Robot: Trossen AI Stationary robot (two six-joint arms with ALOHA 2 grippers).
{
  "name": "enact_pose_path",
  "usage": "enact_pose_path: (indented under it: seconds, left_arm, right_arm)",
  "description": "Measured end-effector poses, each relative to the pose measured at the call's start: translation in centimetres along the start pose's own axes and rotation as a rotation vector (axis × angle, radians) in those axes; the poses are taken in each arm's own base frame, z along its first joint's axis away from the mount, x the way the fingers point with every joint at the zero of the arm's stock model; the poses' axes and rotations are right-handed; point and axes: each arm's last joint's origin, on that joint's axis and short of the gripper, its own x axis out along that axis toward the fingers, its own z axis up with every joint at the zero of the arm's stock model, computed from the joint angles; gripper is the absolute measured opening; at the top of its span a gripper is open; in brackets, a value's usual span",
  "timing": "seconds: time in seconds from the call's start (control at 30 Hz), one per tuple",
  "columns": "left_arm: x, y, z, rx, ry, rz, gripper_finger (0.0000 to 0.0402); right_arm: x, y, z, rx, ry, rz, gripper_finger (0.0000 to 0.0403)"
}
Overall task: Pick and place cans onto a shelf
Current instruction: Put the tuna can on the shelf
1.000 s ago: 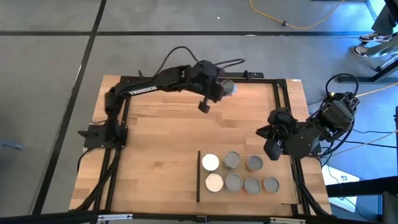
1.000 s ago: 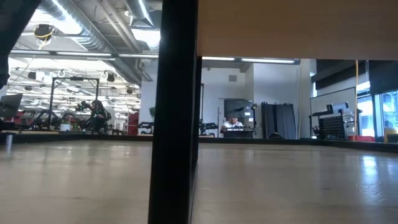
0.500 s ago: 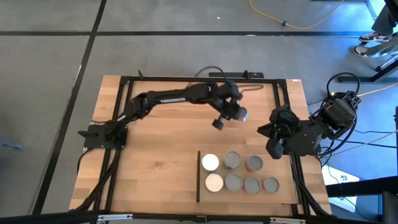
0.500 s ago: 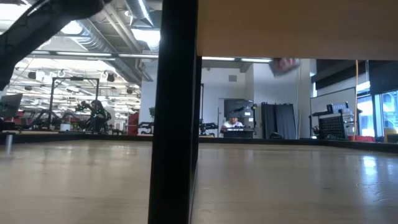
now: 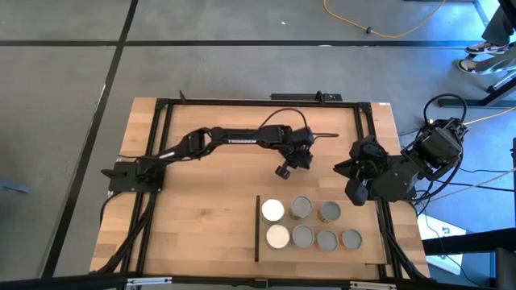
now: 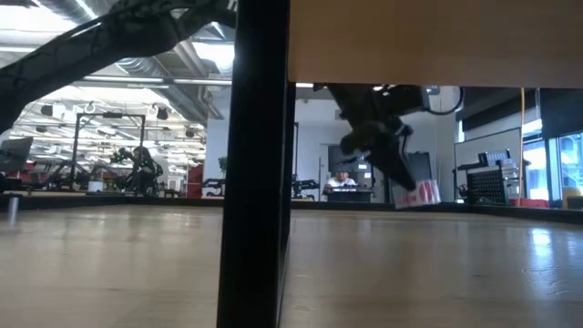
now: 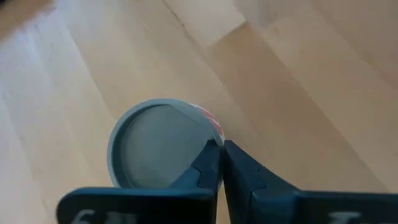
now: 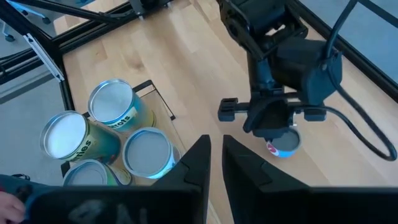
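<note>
Left claw [image 5: 300, 157]: reaches out over mid-bench [image 5: 210, 201], fingers [image 7: 211, 163] pinched on the rim of one can [image 7: 160, 144]; from its wrist view the can's grey top sits just beside and under the fingertips, a red label showing at its edge. In the low view this can [image 6: 421, 193] hangs tilted below the claw, clear of the bench surface. In the right wrist view it peeks out beneath the left claw. Shelf [image 5: 322, 250]: light board at the bench's near right, dark strip [image 5: 257, 229] on its left edge. Seven cans [image 5: 302, 236] stand on it in two rows, two white-topped at the left [image 5: 272, 210]. Right claw [image 5: 352, 196]: waits at the bench's right edge beside the shelf, fingers nearly together, holding nothing.
</note>
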Motion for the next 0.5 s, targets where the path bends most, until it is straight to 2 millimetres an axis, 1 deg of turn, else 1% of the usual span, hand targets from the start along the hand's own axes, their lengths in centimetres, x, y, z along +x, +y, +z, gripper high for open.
enact_pose_path:
  seconds: [0.13,0.27,0.37,0.5]
  left_arm:
    - [0.18,0.01,-0.03,-0.011,0.022,0.030,0.0024]
    - [0.16,0.22,0.08,-0.075,0.010,0.053,0.0047]
    - [0.12,0.58,0.27,-0.136,0.011,0.121,0.0062]
    - [0.11,0.69,0.21,-0.139,0.032,0.156,0.0076]
  right_arm:
    - [0.00,0.00,0.00,0.000,0.000,0.000,0.0044]
    - [0.00,0.00,0.00,0.000,0.000,0.000,0.0044]
    - [0.00,0.00,0.00,0.000,0.000,0.000,0.0044]
    - [0.01,0.01,0.00,0.000,0.000,0.000,0.0044]
